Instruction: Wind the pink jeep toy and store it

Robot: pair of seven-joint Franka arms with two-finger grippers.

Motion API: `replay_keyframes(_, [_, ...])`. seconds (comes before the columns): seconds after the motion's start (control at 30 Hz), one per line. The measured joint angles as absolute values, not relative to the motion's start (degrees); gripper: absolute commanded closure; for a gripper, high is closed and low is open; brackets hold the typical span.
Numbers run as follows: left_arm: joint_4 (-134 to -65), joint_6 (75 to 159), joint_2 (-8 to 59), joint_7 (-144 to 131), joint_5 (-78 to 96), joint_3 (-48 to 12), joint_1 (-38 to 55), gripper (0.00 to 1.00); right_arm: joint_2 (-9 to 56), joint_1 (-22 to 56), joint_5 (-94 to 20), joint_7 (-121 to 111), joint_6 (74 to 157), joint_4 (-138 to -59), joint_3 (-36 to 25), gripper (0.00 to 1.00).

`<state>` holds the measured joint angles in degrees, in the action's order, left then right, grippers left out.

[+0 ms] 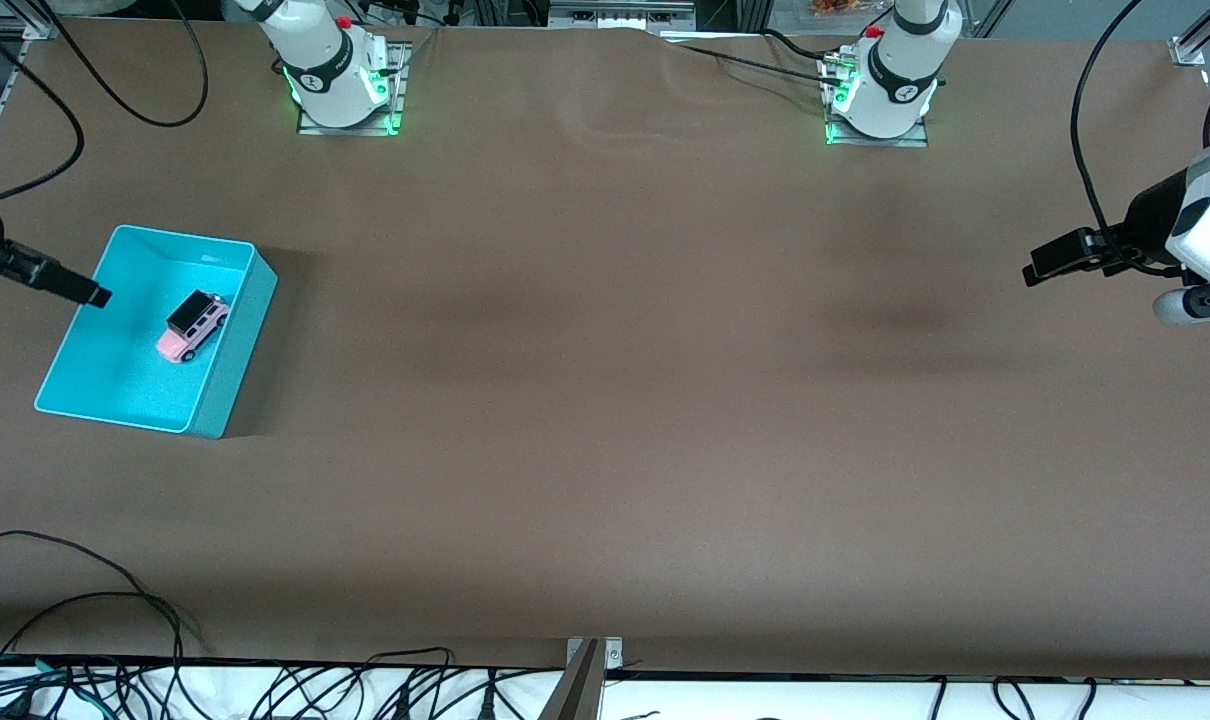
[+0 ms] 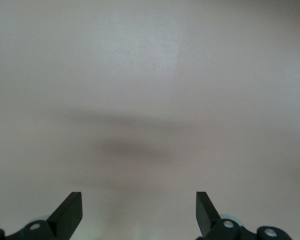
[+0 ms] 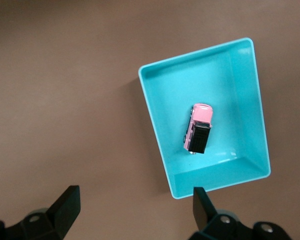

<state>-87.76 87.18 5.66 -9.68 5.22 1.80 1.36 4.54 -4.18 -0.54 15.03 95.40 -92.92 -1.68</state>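
Observation:
The pink jeep toy (image 1: 193, 325) (image 3: 198, 129), light pink with a black roof, stands on its wheels inside the turquoise bin (image 1: 70, 355) (image 3: 250, 95) at the right arm's end of the table. My right gripper (image 1: 93, 292) (image 3: 135, 200) hangs open and empty over the bin's outer edge, well above the toy and clear of it. My left gripper (image 1: 1040, 270) (image 2: 139, 205) waits open over bare brown table at the left arm's end, with nothing between its fingers.
Both arm bases (image 1: 340, 85) (image 1: 880, 95) stand along the table edge farthest from the front camera. Black cables (image 1: 115, 610) lie along the nearest edge, and more loop at both ends. A brown sheet (image 1: 605, 400) covers the table.

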Motion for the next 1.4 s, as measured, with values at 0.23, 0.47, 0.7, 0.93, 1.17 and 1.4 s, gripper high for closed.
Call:
replay_keyframes(0.23, [-87.76, 87.18, 5.66, -9.68, 5.22, 1.80, 1.36, 0.00, -0.43, -3.29, -0.54, 8.05, 96.80, -97.37, -0.73, 0.00])
replay_keyframes(0.47, [-87.76, 87.18, 5.66, -9.68, 5.22, 1.80, 1.36, 0.00, -0.72, -2.39, -0.54, 6.74, 96.60, -97.71, -0.70, 0.00])
replay_keyframes(0.7, [-87.76, 87.18, 5.66, -9.68, 5.22, 1.80, 1.36, 0.00, -0.76, -1.87, -0.54, 6.05, 94.43, -97.23, -0.86, 0.00])
replay_keyframes(0.93, [-87.76, 87.18, 5.66, -9.68, 5.22, 1.80, 1.36, 0.00, -0.76, -0.38, -0.54, 6.02, 94.14, -97.15, -1.59, 0.00])
replay_keyframes(1.17, [-87.76, 87.18, 5.66, -9.68, 5.22, 1.79, 1.36, 0.00, -0.76, -0.31, -0.54, 6.01, 94.14, -97.15, -1.66, 0.00])
replay_keyframes(1.4, [-87.76, 87.18, 5.66, -9.68, 5.22, 1.79, 1.36, 0.00, -0.76, -0.30, -0.54, 6.00, 94.14, -97.15, -1.71, 0.00])
